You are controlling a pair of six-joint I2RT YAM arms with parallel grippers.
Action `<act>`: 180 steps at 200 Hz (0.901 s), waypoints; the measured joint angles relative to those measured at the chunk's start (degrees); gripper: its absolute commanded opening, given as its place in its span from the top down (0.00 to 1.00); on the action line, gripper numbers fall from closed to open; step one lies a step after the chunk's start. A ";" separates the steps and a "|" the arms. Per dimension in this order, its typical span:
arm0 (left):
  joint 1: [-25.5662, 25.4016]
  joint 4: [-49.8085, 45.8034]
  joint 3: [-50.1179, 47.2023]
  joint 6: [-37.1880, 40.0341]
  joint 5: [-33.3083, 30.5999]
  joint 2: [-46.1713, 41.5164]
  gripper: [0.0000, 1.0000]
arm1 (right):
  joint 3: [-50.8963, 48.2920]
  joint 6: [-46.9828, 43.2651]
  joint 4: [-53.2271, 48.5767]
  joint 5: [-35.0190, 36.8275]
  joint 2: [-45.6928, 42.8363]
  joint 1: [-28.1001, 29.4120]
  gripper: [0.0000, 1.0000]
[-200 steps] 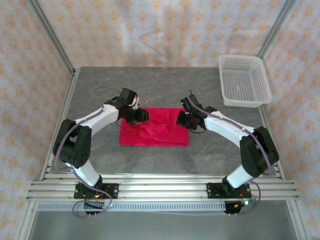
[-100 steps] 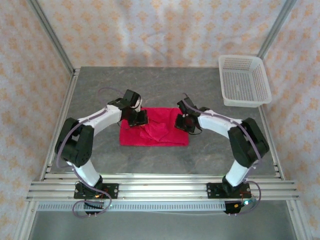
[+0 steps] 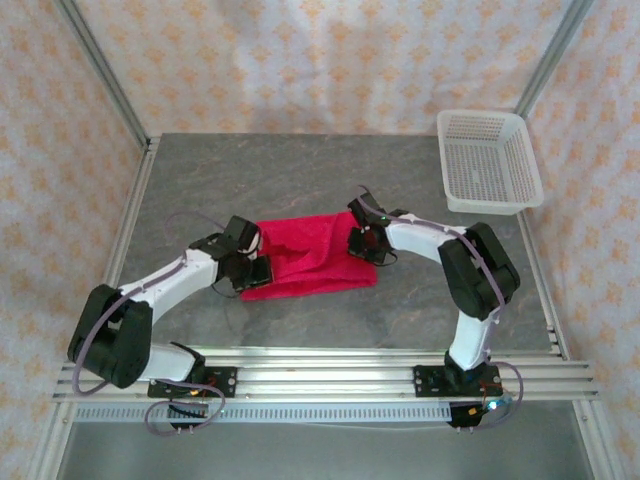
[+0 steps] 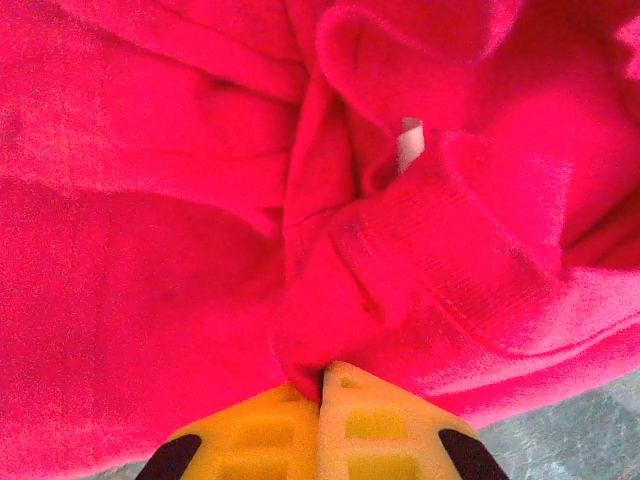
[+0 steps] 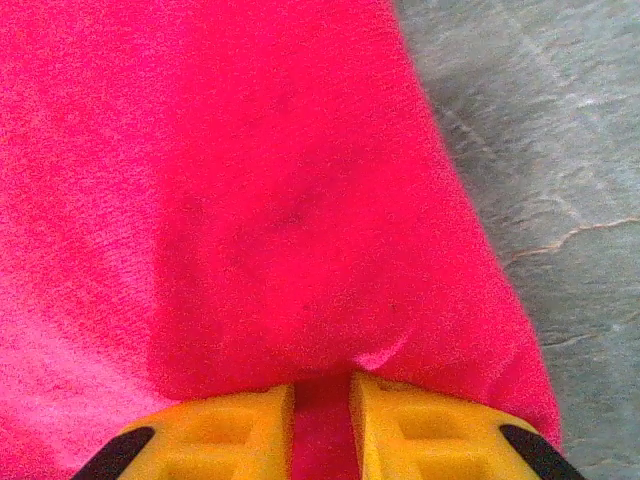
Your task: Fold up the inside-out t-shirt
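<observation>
Red t-shirt (image 3: 315,262), roughly halved but lumpy. Clamped by left gripper (image 4: 322,375) near-left, right gripper (image 5: 322,385) at right edge. Needs more folds.

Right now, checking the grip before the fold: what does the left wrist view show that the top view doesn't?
Left wrist view: the left gripper pinched shut on a bunched fold of the shirt, and a small white tag among the folds.
Top view: the right gripper at the shirt's right edge, the basket at the table's far right corner, and the shirt's whole outline.
Both: the red shirt with the left gripper on it.
</observation>
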 measured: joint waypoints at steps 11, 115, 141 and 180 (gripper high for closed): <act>0.00 -0.15 -1.07 -0.55 -0.11 -1.22 0.75 | 0.52 -0.02 0.00 -0.39 0.44 0.07 0.76; 3.85 -4.20 16.17 0.13 -5.07 6.75 0.51 | 1.66 -0.04 -0.39 -0.37 1.22 -0.09 0.76; 4.24 -2.43 17.03 -0.24 -3.37 13.73 0.57 | 1.66 -0.04 -0.39 -0.42 1.22 -0.07 0.76; 5.09 -0.68 20.17 -0.81 -2.32 19.82 0.68 | 1.60 -0.11 -0.37 -0.72 1.20 0.07 0.76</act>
